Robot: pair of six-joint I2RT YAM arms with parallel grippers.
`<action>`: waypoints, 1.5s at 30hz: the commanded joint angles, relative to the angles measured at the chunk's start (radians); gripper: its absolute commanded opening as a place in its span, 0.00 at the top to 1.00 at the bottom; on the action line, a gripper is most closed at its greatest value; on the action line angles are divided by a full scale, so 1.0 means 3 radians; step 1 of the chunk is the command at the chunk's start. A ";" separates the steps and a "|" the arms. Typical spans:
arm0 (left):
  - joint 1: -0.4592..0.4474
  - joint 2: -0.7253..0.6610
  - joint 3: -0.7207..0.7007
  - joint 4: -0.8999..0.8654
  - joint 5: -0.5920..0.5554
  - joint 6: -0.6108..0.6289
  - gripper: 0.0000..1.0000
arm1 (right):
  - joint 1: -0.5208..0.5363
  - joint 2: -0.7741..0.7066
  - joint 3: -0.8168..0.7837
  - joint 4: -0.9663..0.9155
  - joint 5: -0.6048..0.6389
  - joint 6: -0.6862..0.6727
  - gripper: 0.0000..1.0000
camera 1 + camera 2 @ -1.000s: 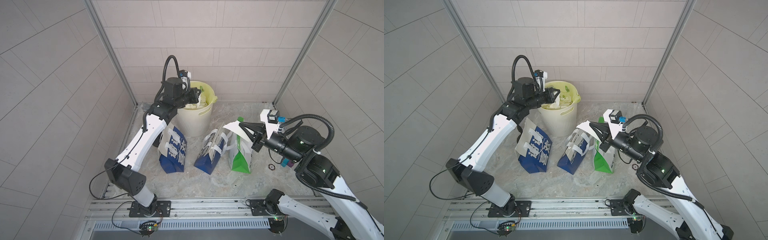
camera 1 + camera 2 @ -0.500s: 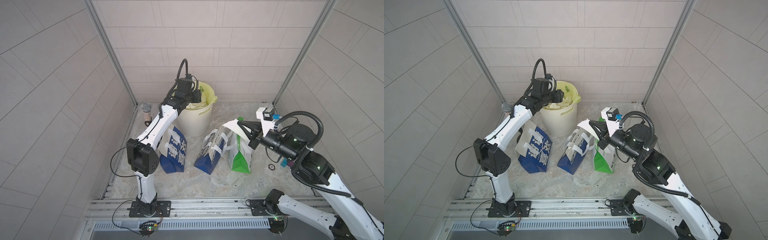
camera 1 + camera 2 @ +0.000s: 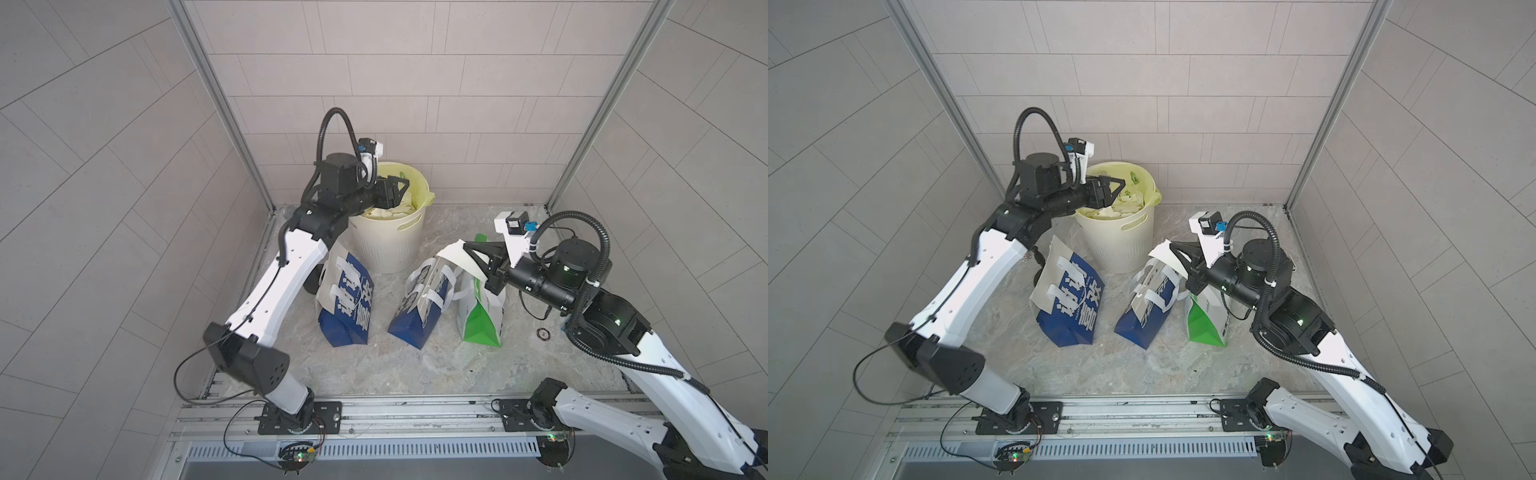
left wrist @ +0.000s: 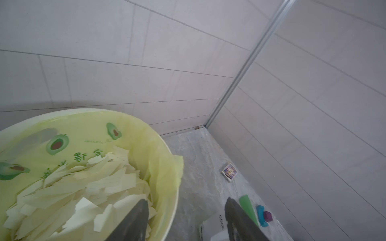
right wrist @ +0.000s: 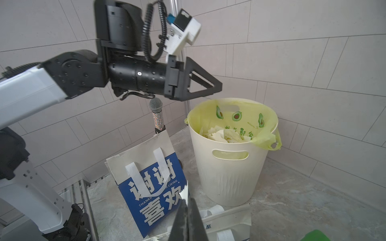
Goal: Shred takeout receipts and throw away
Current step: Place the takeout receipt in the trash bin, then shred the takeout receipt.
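Receipt clamped by R end effector, long axis drooping

A bin stands upper center; below it a blue bag, second blue bag and green bag crowd mid-frame. Bare floor below them lies open.
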 commanded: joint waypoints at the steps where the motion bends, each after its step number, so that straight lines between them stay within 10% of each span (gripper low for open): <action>1: -0.0022 -0.0529 -0.0658 0.0970 0.0795 -0.0329 0.37 | 0.0007 0.0044 0.0124 0.0149 -0.0262 0.0105 1.00; 17: -0.0253 -0.0868 -0.1760 0.2787 0.2029 -0.1589 0.26 | -0.0005 0.0354 0.0277 0.0775 -0.0938 0.0714 1.00; 26: -0.0265 -0.0714 -0.1861 0.3521 0.2152 -0.2187 0.44 | -0.0003 0.0432 0.0329 0.0895 -0.0789 0.0870 1.00; 38: -0.0266 -0.0779 -0.1792 0.3061 0.2067 -0.1810 1.00 | -0.0006 0.0540 0.0439 0.0819 -0.0626 0.0989 1.00; 41: -0.0265 -0.0830 -0.1758 0.2890 0.2012 -0.1654 1.00 | -0.0020 0.0501 0.0398 0.0752 -0.0607 0.1017 0.74; 45: -0.0266 -0.0866 -0.1721 0.2762 0.1996 -0.1548 1.00 | -0.0138 0.0434 0.0308 0.0708 -0.0662 0.1233 0.62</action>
